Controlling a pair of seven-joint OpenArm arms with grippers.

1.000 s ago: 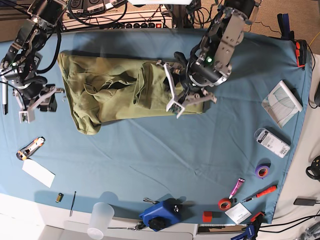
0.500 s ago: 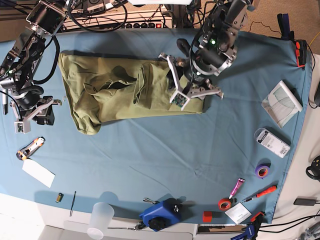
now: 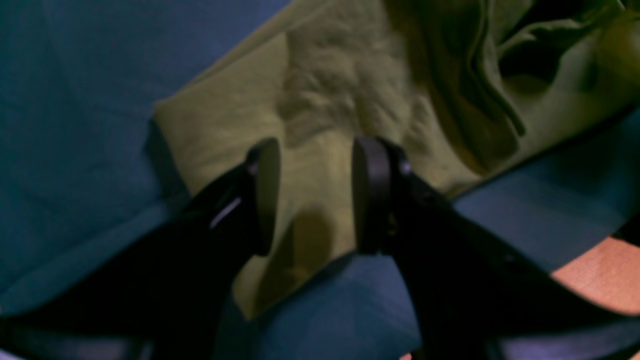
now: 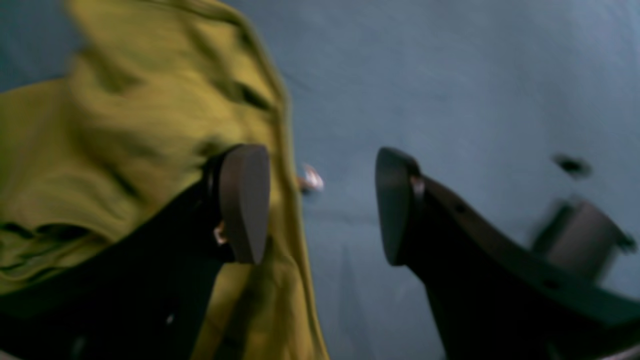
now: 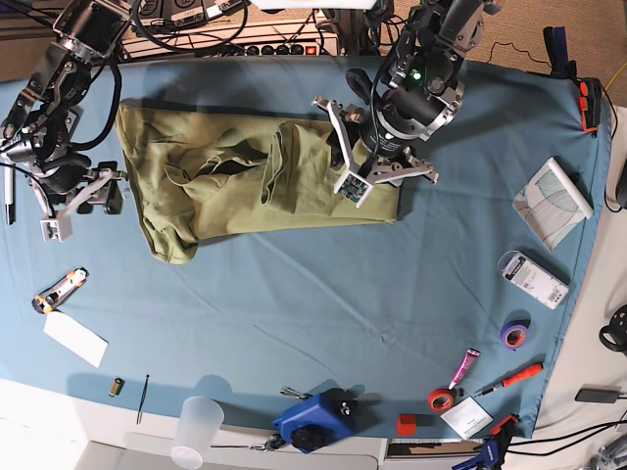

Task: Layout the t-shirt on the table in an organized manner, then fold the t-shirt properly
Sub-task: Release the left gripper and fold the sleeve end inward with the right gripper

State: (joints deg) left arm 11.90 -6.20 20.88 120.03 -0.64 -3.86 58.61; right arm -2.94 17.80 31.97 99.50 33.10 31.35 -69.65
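The olive-green t-shirt lies crumpled and partly folded over itself across the far left half of the teal table. My left gripper hovers open over the shirt's right end. In the left wrist view its fingers stand apart above the cloth, holding nothing. My right gripper sits open just off the shirt's left edge. In the right wrist view one finger overlaps the shirt's hem, and the other is over bare table.
A box cutter and a white card lie front left. A plastic cup and a blue tool stand at the front edge. Tape rolls, a white box and a pad are on the right.
The right gripper's jaws have opened wider, and it dipped toward the front and came back beside the shirt's left edge. The left gripper shifted slightly farther over the shirt's right end.
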